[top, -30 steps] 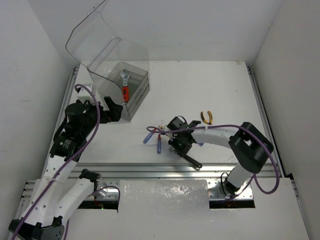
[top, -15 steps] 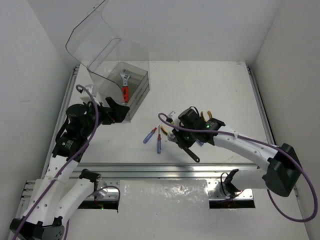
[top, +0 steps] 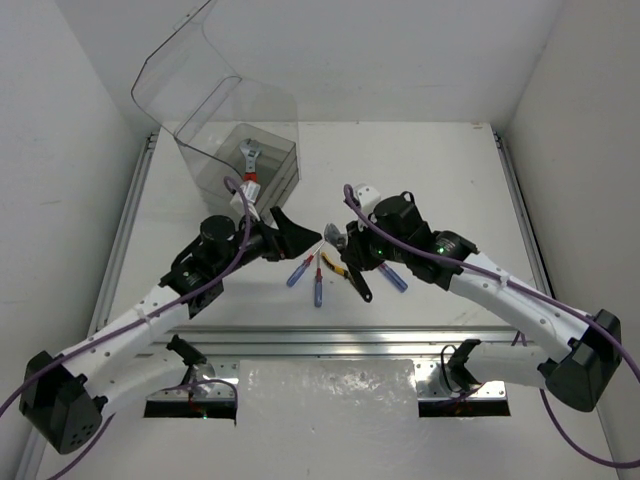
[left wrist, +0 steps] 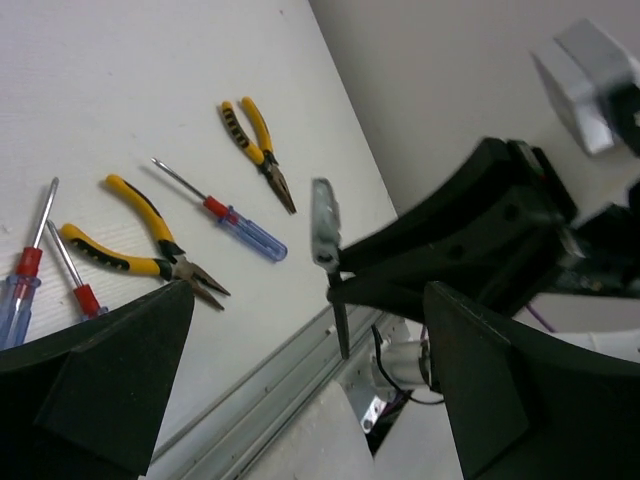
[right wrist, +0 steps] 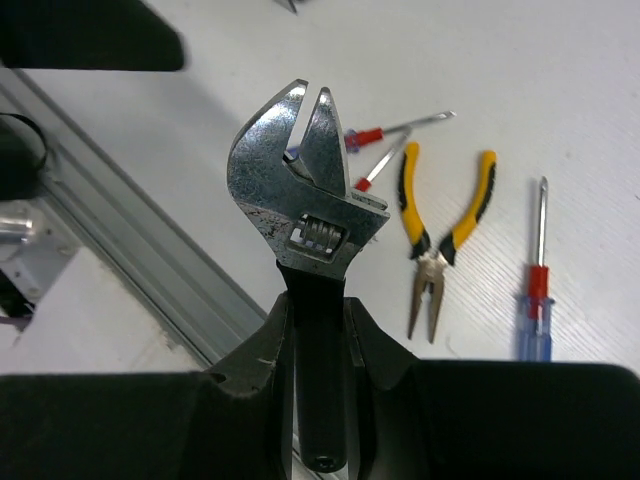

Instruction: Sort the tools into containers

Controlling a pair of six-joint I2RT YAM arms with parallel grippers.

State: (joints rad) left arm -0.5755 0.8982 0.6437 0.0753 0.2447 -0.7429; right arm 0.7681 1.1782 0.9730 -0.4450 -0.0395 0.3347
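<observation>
My right gripper (top: 349,256) (right wrist: 318,330) is shut on the black handle of a silver-headed adjustable wrench (right wrist: 300,190) (top: 356,280), held above the table's middle. My left gripper (top: 297,233) (left wrist: 305,300) is open and faces it closely; the wrench (left wrist: 325,235) shows edge-on between its fingers without touching them. On the table lie yellow-handled pliers (left wrist: 140,238) (right wrist: 440,220), a second pair of pliers (left wrist: 258,148), a blue screwdriver (left wrist: 240,225) (top: 393,277) and two more screwdrivers (top: 298,272) (top: 317,287). The clear box (top: 215,120) at the far left holds a red-handled wrench (top: 249,172).
The box's rounded lid (top: 180,70) stands open and reaches up and back. An aluminium rail (top: 340,340) runs along the table's near edge. White walls close in the left, right and far sides.
My left arm has swung from beside the box to the table's middle, its open gripper now facing the wrench. My right arm has stretched out and carried the wrench up and toward the left gripper.
</observation>
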